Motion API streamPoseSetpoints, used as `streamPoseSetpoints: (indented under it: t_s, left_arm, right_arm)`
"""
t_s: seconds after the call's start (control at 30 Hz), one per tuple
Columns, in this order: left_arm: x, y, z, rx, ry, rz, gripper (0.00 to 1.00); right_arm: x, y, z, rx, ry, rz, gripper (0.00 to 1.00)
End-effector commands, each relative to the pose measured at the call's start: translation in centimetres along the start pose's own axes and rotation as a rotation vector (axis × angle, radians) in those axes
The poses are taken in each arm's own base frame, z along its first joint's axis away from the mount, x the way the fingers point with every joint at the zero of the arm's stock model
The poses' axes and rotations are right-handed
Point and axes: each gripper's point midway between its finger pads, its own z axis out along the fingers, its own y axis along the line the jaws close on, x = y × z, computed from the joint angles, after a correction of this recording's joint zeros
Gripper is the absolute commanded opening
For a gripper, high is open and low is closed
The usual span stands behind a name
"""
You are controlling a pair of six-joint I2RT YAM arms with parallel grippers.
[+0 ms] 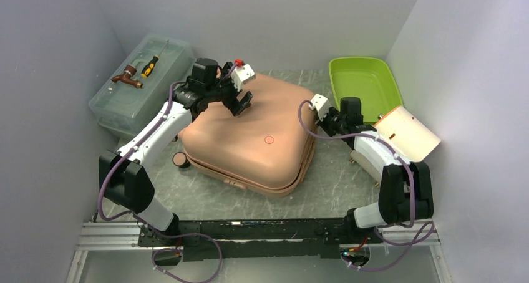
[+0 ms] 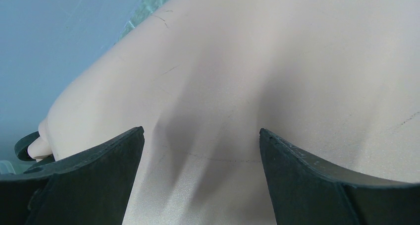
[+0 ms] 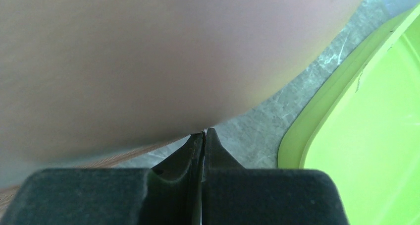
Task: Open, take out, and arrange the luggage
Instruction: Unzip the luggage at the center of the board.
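Luggage (image 1: 249, 139) is salmon-pink, tray (image 1: 365, 86) lime green — toolbox (image 1: 125, 102) seemingly grey-green.

A: What is the shell of the luggage (image 1: 249, 139) like?
B: Hard plastic, smooth and satin-matt. The left wrist view shows fine hairline scratches.
A: And the left gripper (image 2: 202, 136)?
B: Its fingers (image 2: 84, 185) are black, matt and faintly grainy.
A: The table (image 1: 337, 189)?
B: Grey-green, veined like stone, with a dull sheen.
A: Far right?
B: The tray (image 1: 365, 86) is glossy lime plastic. Far left, the toolbox (image 1: 112, 105) is cloudy translucent plastic, and the screwdriver (image 1: 150, 66) on it has a thin metal shaft.
A: Near edge?
B: A rail (image 1: 106, 236) of bare silvery metal.
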Motion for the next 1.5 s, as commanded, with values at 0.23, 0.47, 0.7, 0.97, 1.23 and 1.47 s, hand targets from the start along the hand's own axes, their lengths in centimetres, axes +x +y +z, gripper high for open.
streamPoseSetpoints:
  t_s: [0.23, 0.47, 0.7, 0.97, 1.23, 1.47]
  left_arm:
    - [2.3, -1.7, -0.2, 0.052, 0.071, -0.043, 0.93]
    - [2.3, -1.8, -0.2, 0.055, 0.073, -0.043, 0.93]
    - [2.2, -1.7, -0.3, 0.054, 0.071, -0.037, 0.93]
    - [-2.0, 5.6, -1.0, -0.236, 0.009, -0.148, 0.93]
    - [-1.2, 17.5, -1.5, -0.677, 0.023, -0.387, 0.98]
    - [5.2, 21.1, 3.1, -0.671, 0.097, -0.649, 0.97]
  right_arm:
    - [-2.0, -7.4, 0.8, 0.108, 0.013, 0.080, 0.00]
    - [-4.1, -7.9, 2.8, 0.031, -0.082, 0.015, 0.00]
    - [-6.2, -8.7, 4.7, -0.020, -0.178, 0.019, 0.00]
    - [-5.9, -7.8, 4.5, -0.042, -0.199, 0.052, 0.00]
    - [-5.9, -7.8, 3.9, -0.050, -0.225, 0.122, 0.00]
    - [-5.2, -8.5, 3.5, -0.041, -0.216, 0.157, 0.00]
